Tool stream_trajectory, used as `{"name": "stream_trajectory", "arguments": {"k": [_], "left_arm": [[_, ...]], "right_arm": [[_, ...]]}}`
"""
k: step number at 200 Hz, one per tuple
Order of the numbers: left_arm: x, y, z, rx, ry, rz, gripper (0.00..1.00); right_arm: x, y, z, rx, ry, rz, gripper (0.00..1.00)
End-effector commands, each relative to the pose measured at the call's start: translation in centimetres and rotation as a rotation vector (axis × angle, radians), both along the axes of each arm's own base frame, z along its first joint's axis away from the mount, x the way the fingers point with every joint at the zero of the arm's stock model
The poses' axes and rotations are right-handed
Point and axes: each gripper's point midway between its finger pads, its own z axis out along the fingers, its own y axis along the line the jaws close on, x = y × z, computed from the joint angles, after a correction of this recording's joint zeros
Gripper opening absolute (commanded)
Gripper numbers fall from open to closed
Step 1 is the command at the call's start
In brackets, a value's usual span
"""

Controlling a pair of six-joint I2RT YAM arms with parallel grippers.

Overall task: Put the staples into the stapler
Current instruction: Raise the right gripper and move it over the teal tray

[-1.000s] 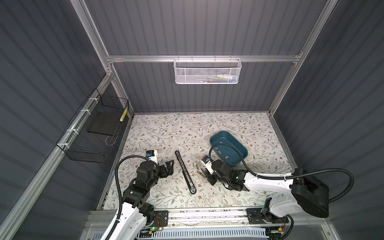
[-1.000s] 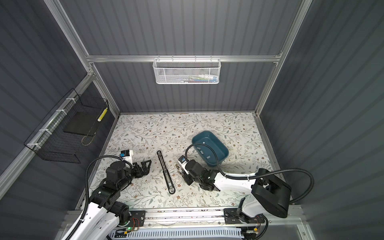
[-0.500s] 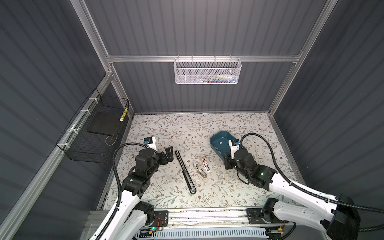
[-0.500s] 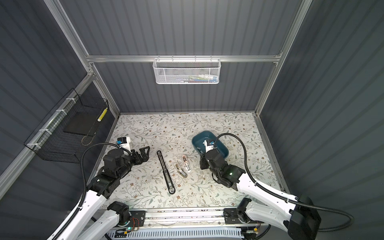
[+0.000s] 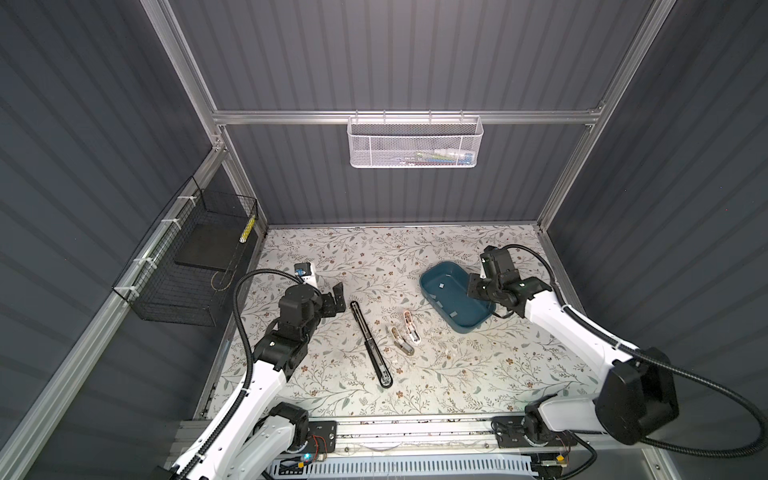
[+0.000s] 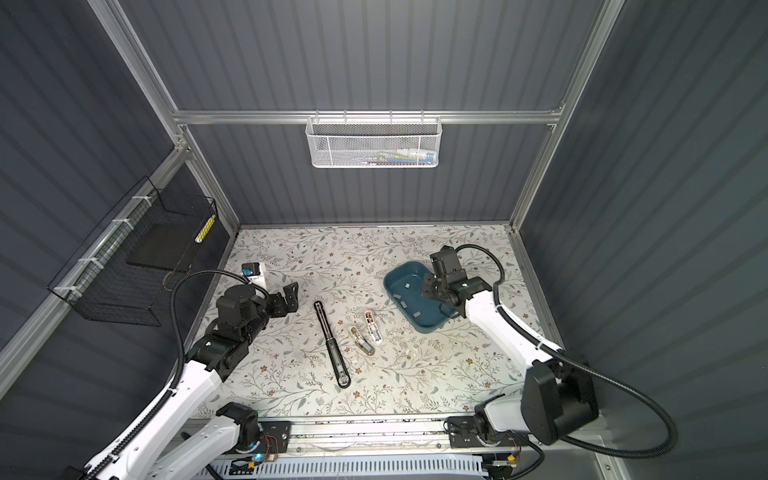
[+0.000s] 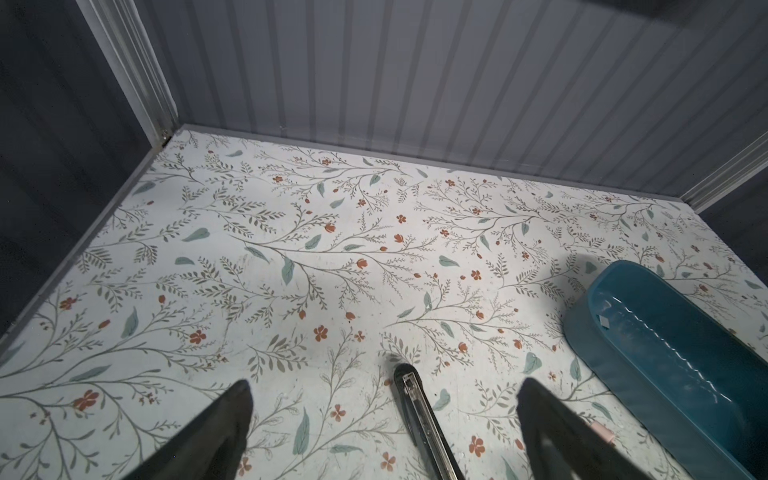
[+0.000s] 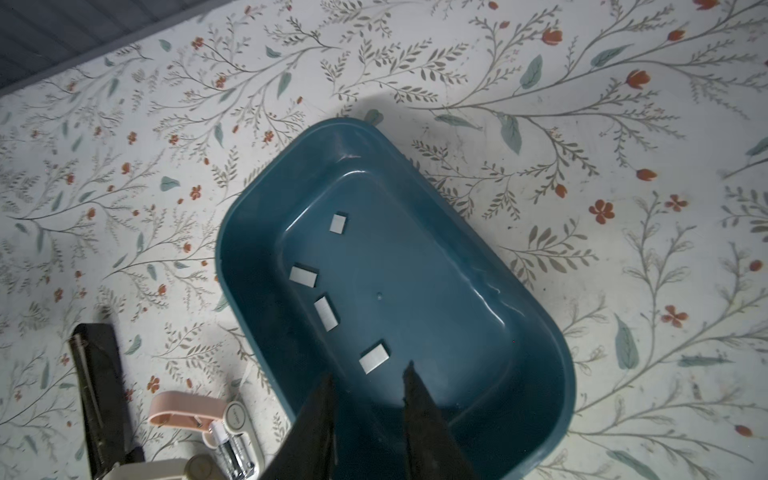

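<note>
Several staples (image 8: 326,313) lie flat in the blue tray (image 8: 232,232), seen in both top views at the right (image 5: 422,284) (image 6: 386,286). My right gripper (image 8: 370,388) hovers over the tray's near end, a little open and empty, one strip (image 8: 374,358) just past its fingertips. A long black stapler (image 5: 370,340) lies opened out in the middle. Beside it lie a small pink-and-white stapler (image 5: 409,328), opened with its metal channel showing (image 8: 232,451), and a beige one (image 5: 401,341). My left gripper (image 5: 338,293) stands wide open and empty above the black stapler's far tip (image 7: 405,376).
A white mesh basket (image 5: 415,141) hangs on the back wall. A black wire basket (image 5: 195,266) hangs on the left wall. Grey walls close in the floral table on three sides.
My right arm has swung from the small staplers back and right to over the blue tray, its jaws parting a little. The left gripper has shifted slightly toward the back.
</note>
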Motion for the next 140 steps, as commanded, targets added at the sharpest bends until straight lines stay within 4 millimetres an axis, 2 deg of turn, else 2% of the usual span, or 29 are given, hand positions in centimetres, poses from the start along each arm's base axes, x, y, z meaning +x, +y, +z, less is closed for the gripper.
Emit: {"name": "stream_trajectory", "arguments": {"k": [1,14,32,76,113,140], "left_arm": [[0.8,0.7,3.1,0.047,-0.103,0.026,0.99],[1.3,1.0,3.8,0.069,-0.113,0.044,0.99],[1.9,1.1,4.5,0.088,-0.15,0.055,0.99],[3.0,1.0,3.7,0.114,-0.175,0.064,0.99],[3.3,-0.1,3.4,0.096,-0.177,0.016,0.99],[3.1,0.2,3.4,0.095,-0.173,0.029,0.99]], "right_arm": [[0.5,0.0,-1.4,-0.041,0.084,0.029,0.25],[0.9,0.2,-2.2,-0.058,0.111,0.037,0.22],[0.2,-0.1,-4.1,-0.075,0.165,0.029,0.21],[-3.8,-0.6,-8.6,-0.069,0.305,-0.015,0.18],[-5.5,0.8,-10.1,-0.064,0.348,0.016,0.18],[-6.2,2.4,-9.9,-0.084,0.357,0.082,0.18]]}}
